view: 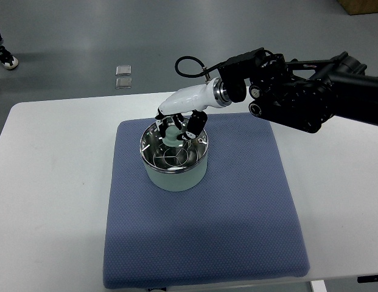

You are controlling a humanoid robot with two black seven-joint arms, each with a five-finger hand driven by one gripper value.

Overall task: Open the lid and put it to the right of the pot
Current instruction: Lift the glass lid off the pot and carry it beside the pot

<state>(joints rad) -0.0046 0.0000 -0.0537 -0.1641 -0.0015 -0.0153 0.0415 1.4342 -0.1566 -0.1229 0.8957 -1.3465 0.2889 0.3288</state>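
Steel lid [174, 151] sits on the pot [175, 173]; right hand [179, 121] directly above, fingers [193, 126] curled around its knob [171, 135]; worktop's right edge lies clear.

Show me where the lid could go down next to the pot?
The blue mat is bare right of the pot, out to its right edge, and across its whole near half. The white table is bare left of the mat. It is crowded only above the pot, where the right hand closes round the lid's knob.
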